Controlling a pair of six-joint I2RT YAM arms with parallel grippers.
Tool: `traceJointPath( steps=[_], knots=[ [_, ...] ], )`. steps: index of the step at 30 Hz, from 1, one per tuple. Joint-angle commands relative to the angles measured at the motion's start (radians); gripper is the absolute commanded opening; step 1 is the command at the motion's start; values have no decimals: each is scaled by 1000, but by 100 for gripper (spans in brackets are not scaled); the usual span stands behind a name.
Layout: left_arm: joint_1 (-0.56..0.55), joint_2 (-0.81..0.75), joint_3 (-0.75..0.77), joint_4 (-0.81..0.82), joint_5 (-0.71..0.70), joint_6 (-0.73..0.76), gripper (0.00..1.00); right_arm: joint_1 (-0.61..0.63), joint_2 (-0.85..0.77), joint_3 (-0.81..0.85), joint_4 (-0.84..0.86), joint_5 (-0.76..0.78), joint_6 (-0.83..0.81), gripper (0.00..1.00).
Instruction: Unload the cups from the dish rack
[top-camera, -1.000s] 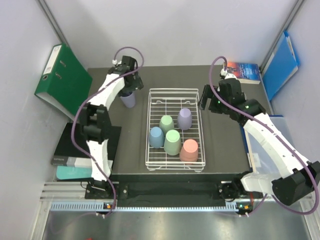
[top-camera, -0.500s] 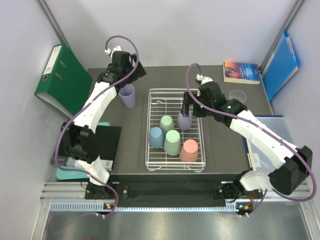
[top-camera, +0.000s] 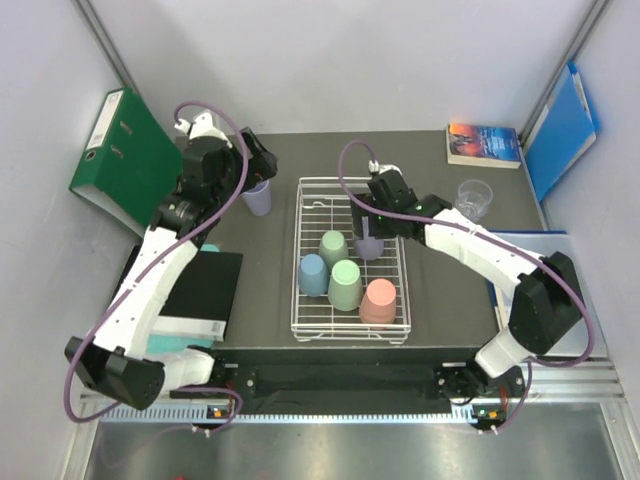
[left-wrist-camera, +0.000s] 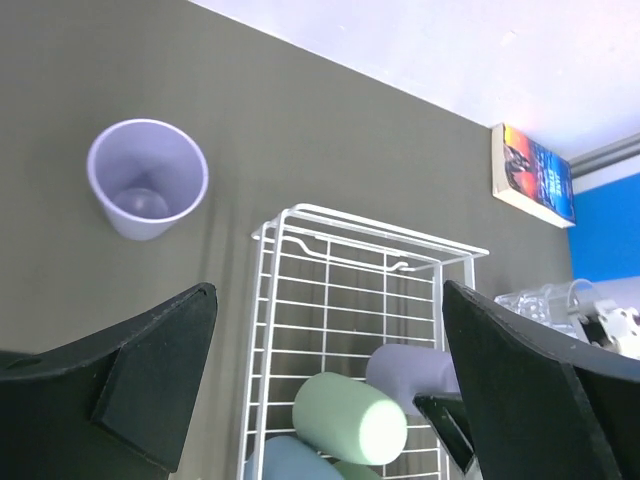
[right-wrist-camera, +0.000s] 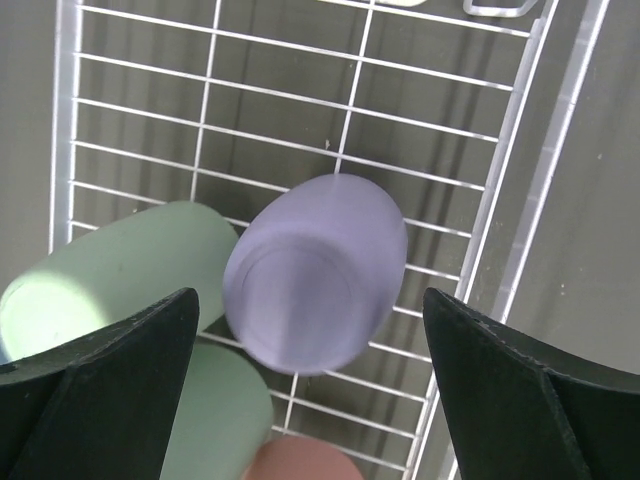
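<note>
The lilac cup (right-wrist-camera: 315, 270) in the dish rack (top-camera: 349, 180) sits under our right gripper (right-wrist-camera: 315, 385), fingers wide apart and empty, as on our left gripper (left-wrist-camera: 325, 390); next we should lower and close.

No legible text, label or number anywhere; book (top-camera: 484, 144) cover lettering too small and blurred.

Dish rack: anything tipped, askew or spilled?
Nothing stands out. The dish rack sits flat on the table, five cups stand upside down inside it, and a lilac cup and a clear glass stand upright outside.
</note>
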Motion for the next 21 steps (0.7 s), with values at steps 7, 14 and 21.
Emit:
traceJointPath(
  steps=[7, 14, 21],
  knots=[
    [0, -93, -108, 6, -63, 22, 99, 13, 48, 51, 29, 22, 11, 17],
    [-1, -122, -163, 51, -43, -9, 98, 23, -78, 150, -35, 38, 0, 0],
    [0, -139, -177, 84, -78, -107, 99, 11, -262, 182, 11, -71, 35, 0]
  ],
)
